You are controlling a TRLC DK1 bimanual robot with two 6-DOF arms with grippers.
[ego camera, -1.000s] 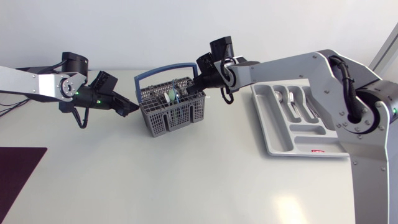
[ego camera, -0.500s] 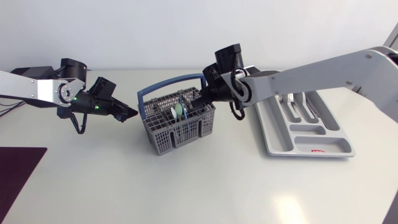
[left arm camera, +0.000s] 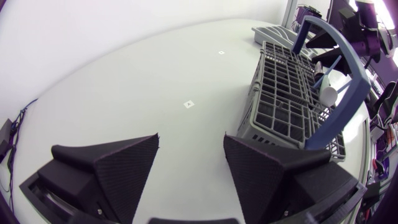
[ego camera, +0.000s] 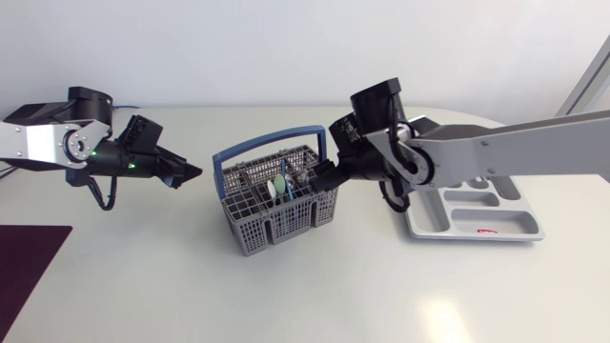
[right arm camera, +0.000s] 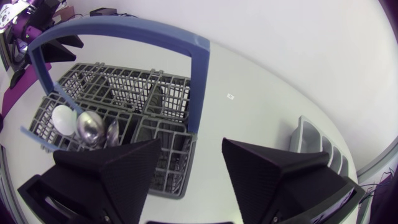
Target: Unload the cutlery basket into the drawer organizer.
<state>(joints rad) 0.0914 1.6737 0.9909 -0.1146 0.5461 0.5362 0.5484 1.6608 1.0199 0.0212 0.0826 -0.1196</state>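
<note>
Your right gripper (ego camera: 326,177) has dropped to the end wall of the grey mesh cutlery basket with the blue handle (ego camera: 272,217), fingers spread and empty. The basket has slid forward, its spoons (ego camera: 277,187) not yet moved to the pale grey drawer organizer (ego camera: 486,225). Your left gripper (ego camera: 189,172), also spread and empty, has backed away.

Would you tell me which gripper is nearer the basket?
The right gripper: it is at the basket, by its handle; the left gripper hangs clear.
</note>
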